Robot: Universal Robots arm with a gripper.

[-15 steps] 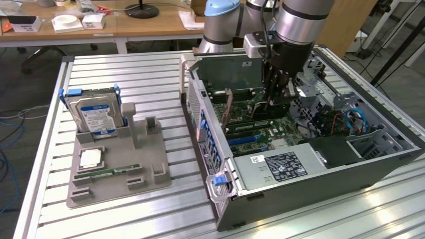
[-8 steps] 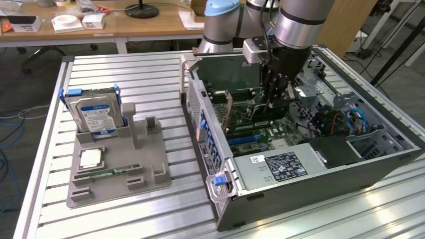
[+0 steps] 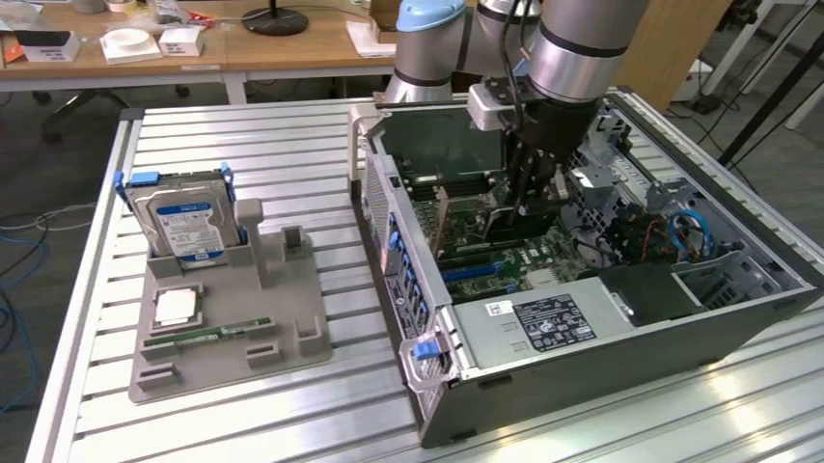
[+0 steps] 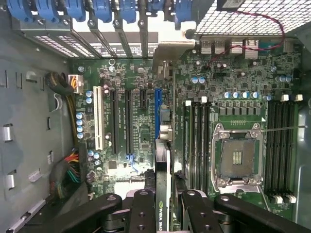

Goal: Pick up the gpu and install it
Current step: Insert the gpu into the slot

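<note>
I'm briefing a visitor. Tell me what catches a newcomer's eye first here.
The open computer case lying on the slatted table, with the robot arm reaching down into it. In the wrist view, the gripper is shut on the gpu, held edge-on above the motherboard. A blue-labelled hard drive stands in the grey holder at the exterior view's left.

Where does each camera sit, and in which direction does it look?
Exterior view: off the arm, above the table, looking down at the open case and parts tray; the arm reaches into the case.
Wrist view: on the wrist, looking along the fingers at the motherboard; the gripper is shut on the gpu, edge-on.
Shared: motherboard, gripper, case interior.
</note>
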